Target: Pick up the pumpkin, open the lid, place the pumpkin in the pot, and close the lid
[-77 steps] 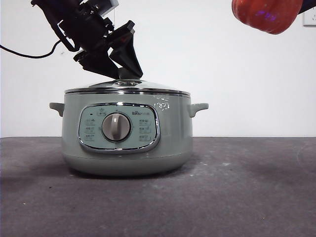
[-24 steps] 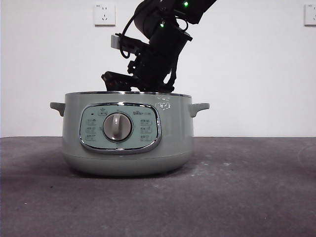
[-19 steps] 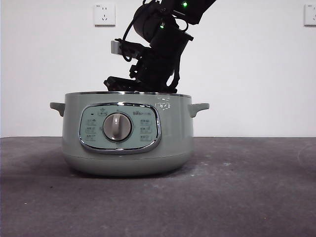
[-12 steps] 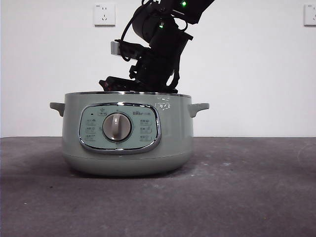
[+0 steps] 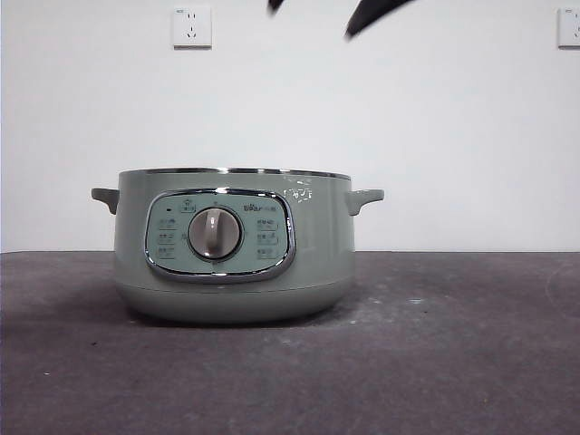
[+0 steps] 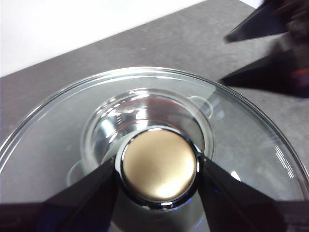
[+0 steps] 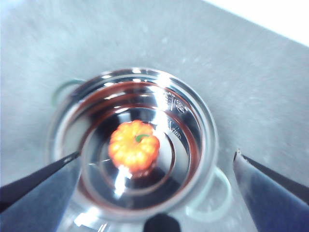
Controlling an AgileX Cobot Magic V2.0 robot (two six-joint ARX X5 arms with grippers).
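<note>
The sage-green pot (image 5: 231,245) stands uncovered in the middle of the table. In the right wrist view the orange pumpkin (image 7: 133,146) lies on the shiny floor of the pot (image 7: 203,145), green stem up. My right gripper (image 7: 157,155) hangs open high above it, holding nothing; its two black tips (image 5: 372,13) show at the top edge of the front view. My left gripper (image 6: 157,166) is shut on the knob (image 6: 159,162) of the glass lid (image 6: 241,140), held in the air out of the front view.
White wall behind with two sockets (image 5: 191,25). The dark table (image 5: 453,344) spreads around the pot on both sides. The right gripper's black fingers (image 6: 270,53) show beyond the lid in the left wrist view.
The arm that reached down into the pot has risen out of the front view, leaving only two black tips at the top edge. The lid, on the pot three seconds ago, is off.
</note>
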